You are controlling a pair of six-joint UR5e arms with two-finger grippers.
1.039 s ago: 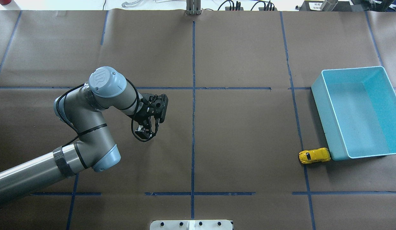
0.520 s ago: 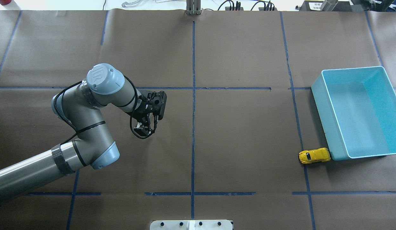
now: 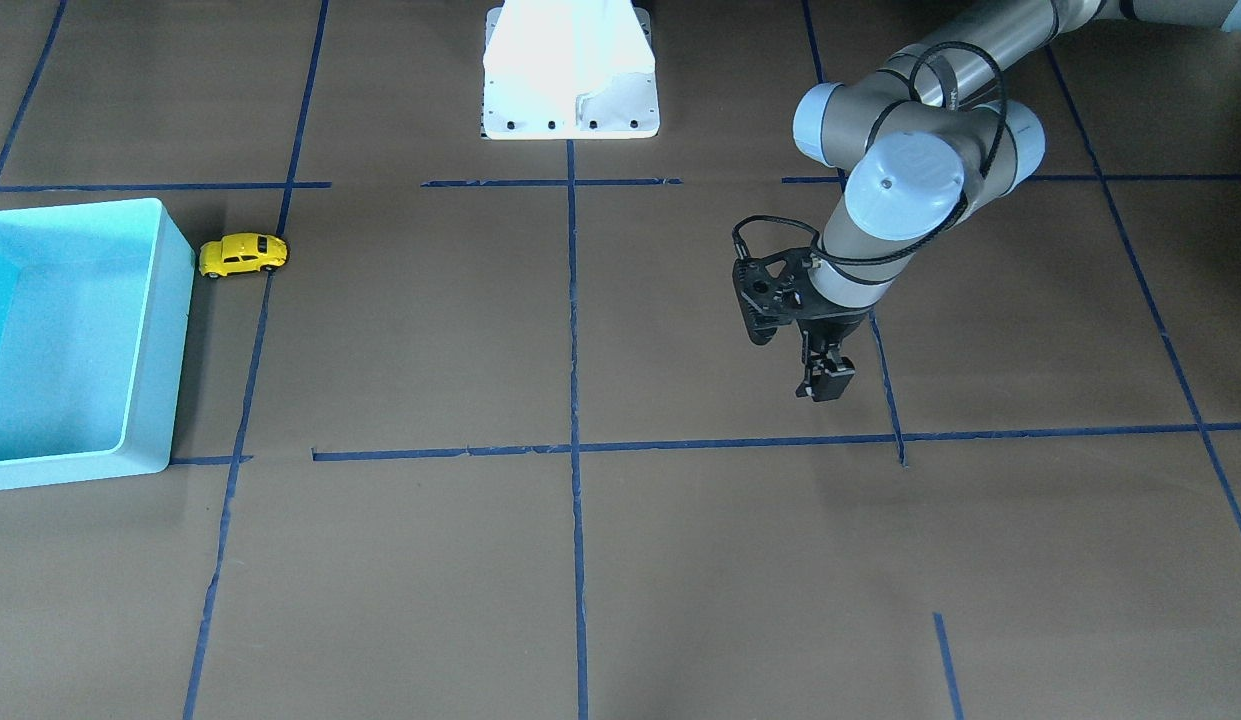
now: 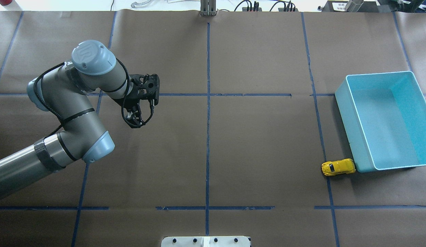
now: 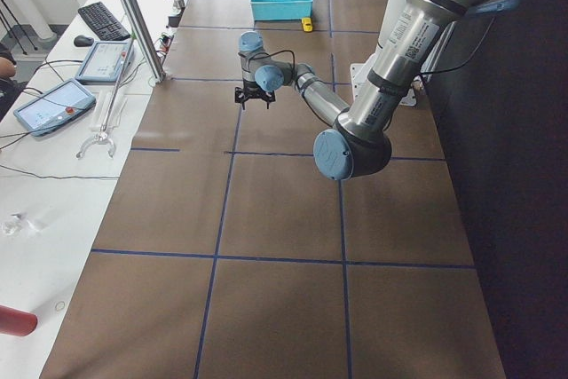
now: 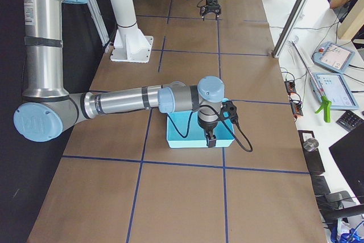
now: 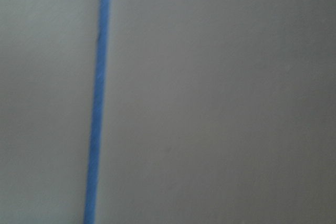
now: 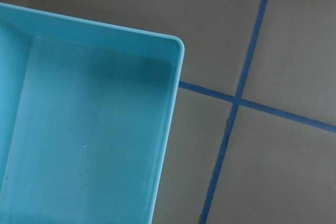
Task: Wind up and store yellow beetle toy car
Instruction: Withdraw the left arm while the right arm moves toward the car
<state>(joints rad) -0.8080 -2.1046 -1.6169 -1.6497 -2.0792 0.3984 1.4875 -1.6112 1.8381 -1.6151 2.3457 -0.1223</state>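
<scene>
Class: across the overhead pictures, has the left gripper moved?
Yes. The left gripper has shifted leftward and up the view, farther from the central blue tape line.

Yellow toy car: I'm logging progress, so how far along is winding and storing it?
Nothing looks done: the toy car sits on the table beside the empty blue bin. Nothing is in hand; the left gripper hangs far off, empty. Grasping, winding and storing all remain.
</scene>
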